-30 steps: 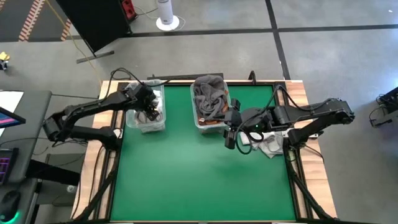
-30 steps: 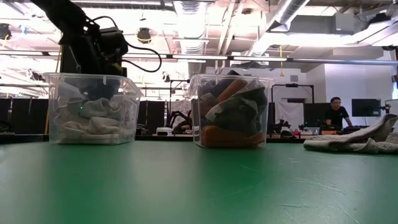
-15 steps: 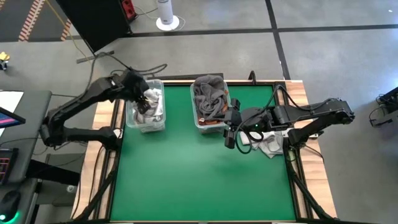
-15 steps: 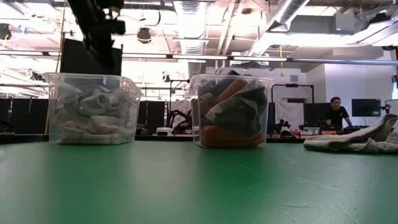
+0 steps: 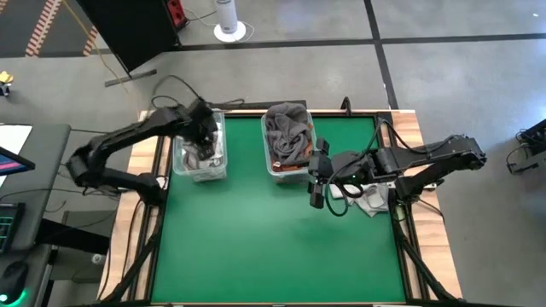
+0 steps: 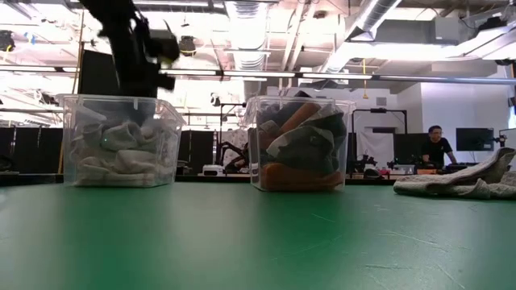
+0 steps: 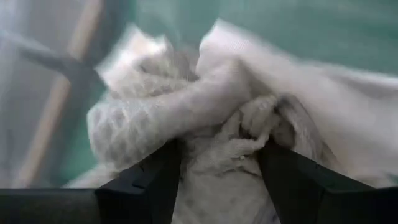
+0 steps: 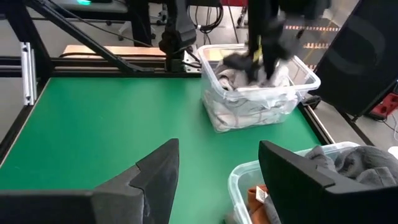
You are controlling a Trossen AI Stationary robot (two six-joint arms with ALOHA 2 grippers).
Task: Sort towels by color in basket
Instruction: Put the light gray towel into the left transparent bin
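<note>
left claw (image 5: 203,136): over the left clear bin (image 5: 181,164) at the table's far left, its fingers (image 7: 140,190) part open just above the pale towels (image 7: 205,118), gripping one of them
left bin contents: white and light grey towels (image 6: 121,149) piled up to near the rim; one has a waffle-like weave
right claw (image 5: 316,181): hovers over the green table (image 5: 256,247), just in front of the middle bin (image 5: 275,167), fingers (image 8: 152,177) wide apart with nothing between them
middle bin contents: dark grey towels (image 5: 286,128) heaped above the rim, a rust-orange towel (image 6: 294,173) at the bottom and another orange fold higher up
loose towels: a small pale heap (image 5: 368,198) on the table's right side, beside the right arm; in the low view it lies flat at the right edge (image 6: 459,184)
bins: stand side by side near the table's far edge, apart from each other
room: a person (image 6: 436,147) stands far behind the table on the right in the low view
</note>
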